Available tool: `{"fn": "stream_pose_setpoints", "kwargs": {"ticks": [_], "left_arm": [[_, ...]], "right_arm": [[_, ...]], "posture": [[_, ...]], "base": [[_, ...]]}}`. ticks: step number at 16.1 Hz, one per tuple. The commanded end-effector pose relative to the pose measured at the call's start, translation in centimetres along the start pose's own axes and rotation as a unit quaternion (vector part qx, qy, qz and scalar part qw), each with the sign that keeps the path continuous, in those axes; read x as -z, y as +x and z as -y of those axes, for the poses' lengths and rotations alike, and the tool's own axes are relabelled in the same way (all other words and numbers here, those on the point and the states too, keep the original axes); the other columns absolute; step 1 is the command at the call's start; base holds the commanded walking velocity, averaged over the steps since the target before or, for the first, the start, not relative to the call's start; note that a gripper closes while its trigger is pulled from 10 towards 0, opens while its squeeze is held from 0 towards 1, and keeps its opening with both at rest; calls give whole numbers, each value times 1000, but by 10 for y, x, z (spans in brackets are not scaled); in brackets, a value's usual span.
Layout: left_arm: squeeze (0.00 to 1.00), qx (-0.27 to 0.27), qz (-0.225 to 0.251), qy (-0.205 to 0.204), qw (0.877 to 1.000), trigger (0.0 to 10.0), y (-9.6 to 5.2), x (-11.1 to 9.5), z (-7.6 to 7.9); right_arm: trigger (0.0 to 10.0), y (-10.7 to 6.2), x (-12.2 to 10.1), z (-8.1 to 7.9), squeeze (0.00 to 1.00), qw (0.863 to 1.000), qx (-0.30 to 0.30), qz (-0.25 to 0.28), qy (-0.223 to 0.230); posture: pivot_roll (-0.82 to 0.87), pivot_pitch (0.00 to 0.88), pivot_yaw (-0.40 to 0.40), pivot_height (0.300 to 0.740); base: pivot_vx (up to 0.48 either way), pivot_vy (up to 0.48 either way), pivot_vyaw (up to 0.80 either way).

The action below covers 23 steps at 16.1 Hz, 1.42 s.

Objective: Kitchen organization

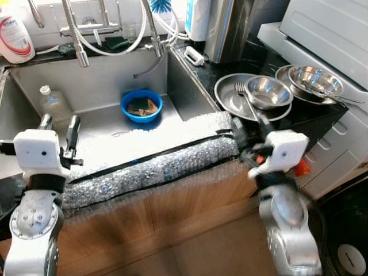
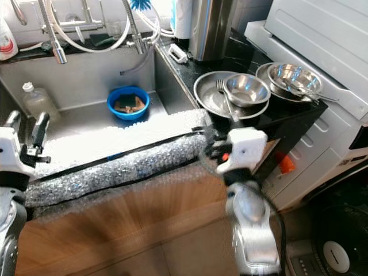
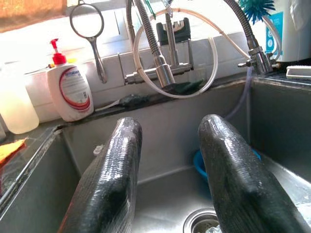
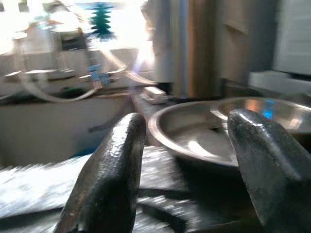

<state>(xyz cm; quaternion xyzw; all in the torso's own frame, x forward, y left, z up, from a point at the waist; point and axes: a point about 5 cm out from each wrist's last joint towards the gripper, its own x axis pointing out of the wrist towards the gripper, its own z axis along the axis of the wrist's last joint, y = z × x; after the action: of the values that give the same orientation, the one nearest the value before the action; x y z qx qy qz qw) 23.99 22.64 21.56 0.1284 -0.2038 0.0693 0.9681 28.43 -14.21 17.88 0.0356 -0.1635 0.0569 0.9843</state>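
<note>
We hold the left gripper point(image 1: 58, 122) spread over the sink point(image 1: 103, 80), gripping nothing. The right gripper point(image 4: 187, 160) is also spread and empty, just before the steel plate point(image 1: 230, 95) on the black counter point(image 1: 313, 115). A fork point(image 1: 244, 95) and small bowl point(image 1: 269, 92) rest on that plate. A blue bowl point(image 1: 141, 106) sits in the sink.

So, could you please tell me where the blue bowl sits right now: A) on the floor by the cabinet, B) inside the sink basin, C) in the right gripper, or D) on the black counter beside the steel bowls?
B: the blue bowl rests on the bottom of the sink, near its back wall, apart from the steel bowls on the counter, and both grippers are empty.
</note>
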Motion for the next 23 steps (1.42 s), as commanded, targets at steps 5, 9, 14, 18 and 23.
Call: {"fn": "stream_pose_setpoints", "kwargs": {"ticks": [5,9,14,18,23], "left_arm": [[0,-3,-10,1,1000,10000,0,2,2],[0,1,-13,-2,1000,10000,0,3,3],[0,-1,-15,-5,1000,10000,1,4,5],[0,-2,-15,-8,1000,10000,2,5,6],[0,-5,-15,-13,1000,10000,2,6,8]], "right_arm": [[10000,1,8,27,0,997,76,-29,-10],[10000,0,13,33,0,995,89,-41,-4],[10000,12,12,33,4,997,73,-39,2],[10000,20,14,37,498,997,65,-39,0],[10000,19,26,36,0,997,31,-66,-11]], "posture": [[47,151,-55,740],[48,153,-54,740],[52,155,-56,740],[55,154,-60,740],[56,152,-63,740]], "base": [[0,0,0],[0,0,0],[0,0,0],[0,0,0],[0,0,0]]}}
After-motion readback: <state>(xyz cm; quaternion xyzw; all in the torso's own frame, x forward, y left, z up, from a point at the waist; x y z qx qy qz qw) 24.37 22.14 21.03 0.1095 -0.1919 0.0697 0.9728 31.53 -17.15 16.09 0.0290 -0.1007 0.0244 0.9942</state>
